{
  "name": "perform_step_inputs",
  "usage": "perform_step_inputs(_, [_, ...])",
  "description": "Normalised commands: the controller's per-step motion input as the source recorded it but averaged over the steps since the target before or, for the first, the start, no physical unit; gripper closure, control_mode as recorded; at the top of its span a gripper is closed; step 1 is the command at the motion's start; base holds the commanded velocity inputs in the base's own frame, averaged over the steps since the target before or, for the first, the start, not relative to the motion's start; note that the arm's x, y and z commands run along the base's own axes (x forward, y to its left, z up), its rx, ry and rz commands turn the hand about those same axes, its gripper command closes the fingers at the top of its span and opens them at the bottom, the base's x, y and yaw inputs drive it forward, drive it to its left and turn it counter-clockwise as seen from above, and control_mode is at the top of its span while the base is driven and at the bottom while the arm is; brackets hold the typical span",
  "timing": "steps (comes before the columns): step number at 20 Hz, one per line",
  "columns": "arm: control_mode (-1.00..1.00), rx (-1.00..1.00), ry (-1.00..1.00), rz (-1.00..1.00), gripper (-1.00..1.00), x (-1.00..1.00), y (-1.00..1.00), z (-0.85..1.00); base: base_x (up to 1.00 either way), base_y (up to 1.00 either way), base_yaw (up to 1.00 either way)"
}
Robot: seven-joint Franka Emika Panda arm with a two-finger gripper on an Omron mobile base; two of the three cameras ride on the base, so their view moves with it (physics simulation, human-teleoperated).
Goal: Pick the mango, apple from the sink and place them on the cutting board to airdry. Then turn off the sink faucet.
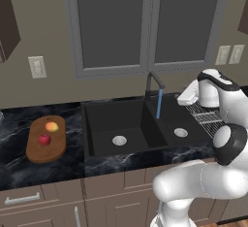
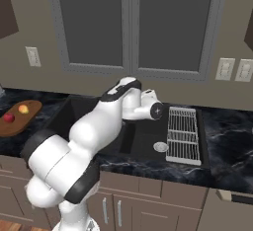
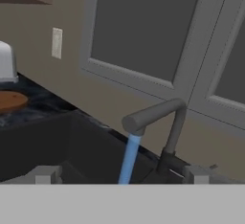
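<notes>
The mango (image 1: 52,126) and the apple (image 1: 44,139) both lie on the cutting board (image 1: 36,148), which sits on the dark marble counter (image 1: 14,168) left of the sink (image 1: 97,124); the mango is toward the board's far end, the apple just nearer. In the right base view the board is cut off by the left edge and both fruits are tiny. The sink faucet (image 1: 153,83) stands behind the divider between the two basins, and a blue stream of water (image 1: 159,104) falls from its spout. The lever at its base is too small to make out in the base views. The gripper (image 3: 119,175) is held near the faucet, to its right, over the right basin beside a wire drying rack (image 1: 208,119). In the hand view its two finger tips stand far apart with nothing between them, jaws spread wide and empty, and their lower parts are cut off. The arm hides much of the left basin in the right base view.
</notes>
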Motion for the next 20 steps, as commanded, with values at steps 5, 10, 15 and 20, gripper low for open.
perform_step_inputs(5, [-1.0, 0.0, 0.0, 0.0, -1.0, 0.21, 0.0, -0.07, 0.0, 0.0, 0.0])
perform_step_inputs(10, [-1.0, 0.0, 0.01, 0.0, -1.0, 0.18, -0.01, -0.15, 0.0, 0.0, 0.0])
perform_step_inputs(15, [-1.0, 0.0, 0.01, 0.0, -1.0, 0.15, -0.02, -0.17, 0.0, 0.0, 0.0])
perform_step_inputs(20, [-1.0, 0.0, 0.0, 0.01, -1.0, 0.22, 0.0, -0.05, 0.0, 0.0, 0.0])
